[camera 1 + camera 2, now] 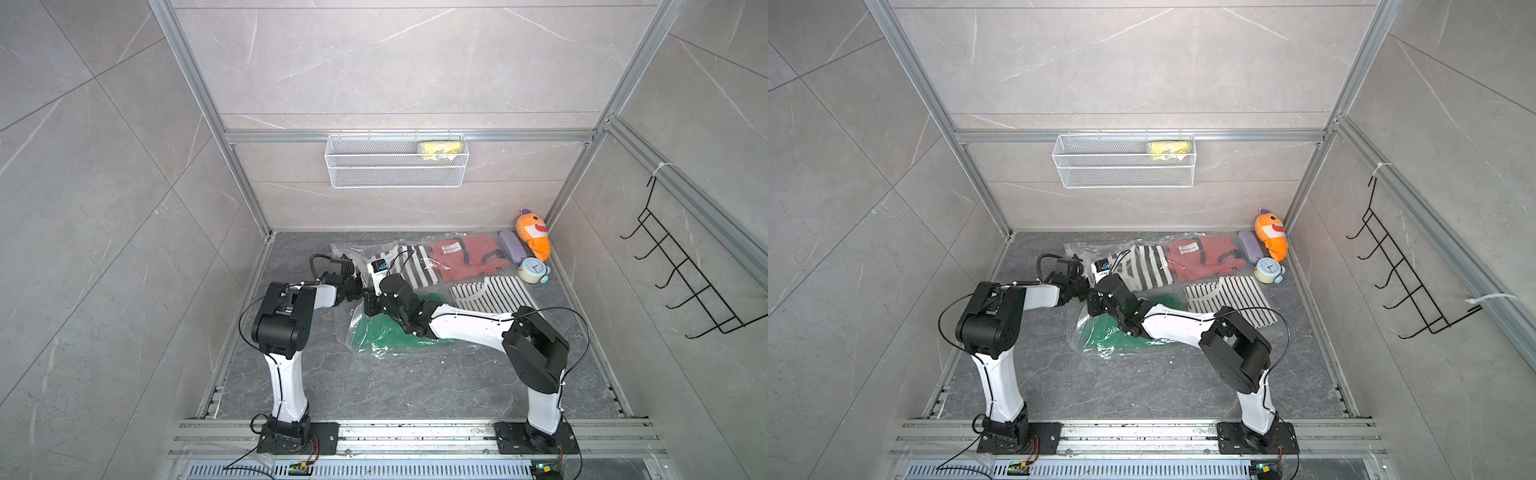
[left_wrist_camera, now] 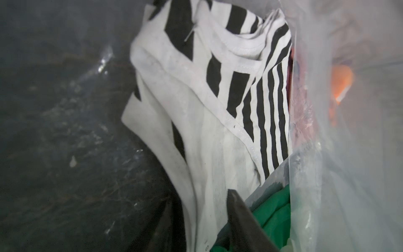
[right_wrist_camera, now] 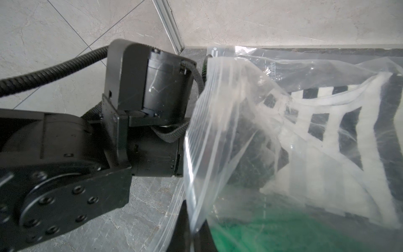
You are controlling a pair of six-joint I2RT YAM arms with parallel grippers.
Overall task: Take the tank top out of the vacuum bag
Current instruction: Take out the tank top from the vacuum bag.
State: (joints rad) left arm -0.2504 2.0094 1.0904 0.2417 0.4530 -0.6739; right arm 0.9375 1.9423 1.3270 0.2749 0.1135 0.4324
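Grey tabletop (image 1: 395,386) with the clear vacuum bag (image 1: 353,328) lying at frame centre, its mouth toward the left. Inside lie a green garment (image 1: 386,332) and, above it in the frame, the black-and-white striped tank top (image 1: 409,266). The right gripper (image 3: 193,229) pinches the bag's upper lip and holds it lifted. The left gripper (image 2: 201,194) sits inside the mouth, its jaws narrowed onto a fold of striped fabric. Advisable: hold the lip high, check that the fold is caught free of film and green cloth, then draw straight toward the mouth.
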